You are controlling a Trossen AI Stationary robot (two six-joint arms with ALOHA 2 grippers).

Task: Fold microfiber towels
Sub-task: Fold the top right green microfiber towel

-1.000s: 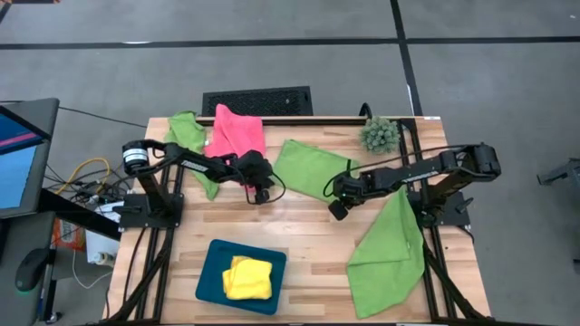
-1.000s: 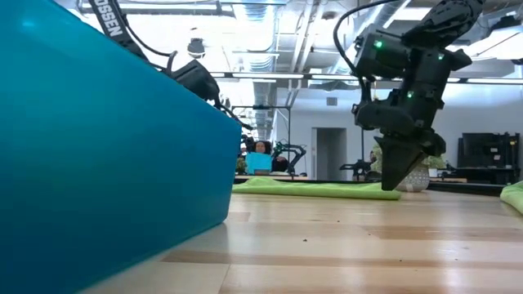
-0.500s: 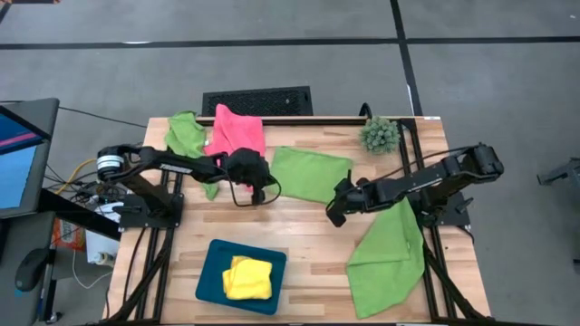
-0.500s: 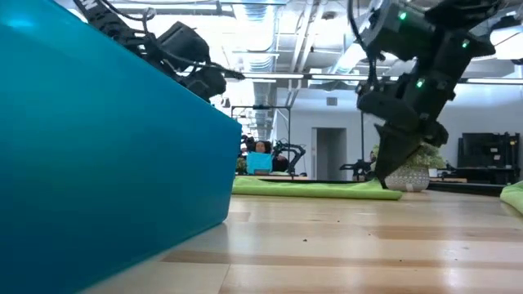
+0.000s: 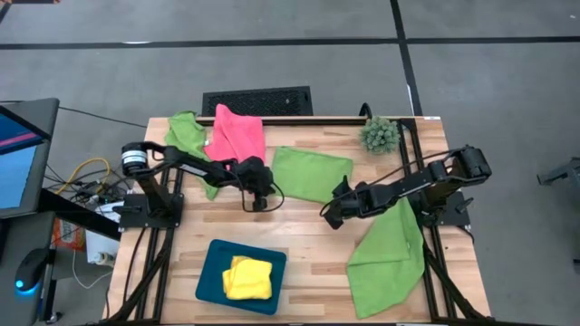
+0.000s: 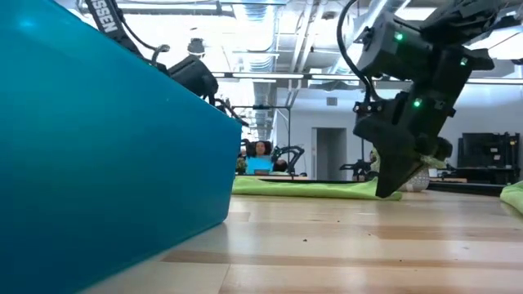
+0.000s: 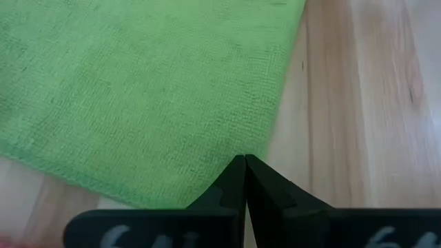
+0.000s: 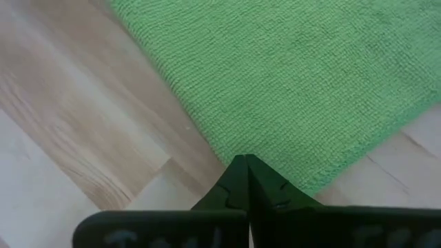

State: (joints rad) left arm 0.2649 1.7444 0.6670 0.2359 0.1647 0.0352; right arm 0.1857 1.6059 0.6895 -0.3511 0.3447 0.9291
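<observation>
A: Two end effectors, both pinched fully closed. Nearest us, a yellow towel (image 5: 247, 277) sits folded in the teal tray (image 5: 210, 282), apparently a finished one.

B: Mid-surface, the flat green towel (image 5: 311, 173) has the left end effector (image 5: 258, 204) at one near corner and the right end effector (image 5: 328, 220) at the other. Each has its corner of the cloth pinched, likely straightening the towel before letting go.

A: Farther back, the pink towel (image 5: 237, 132) waits in a heap.
</observation>
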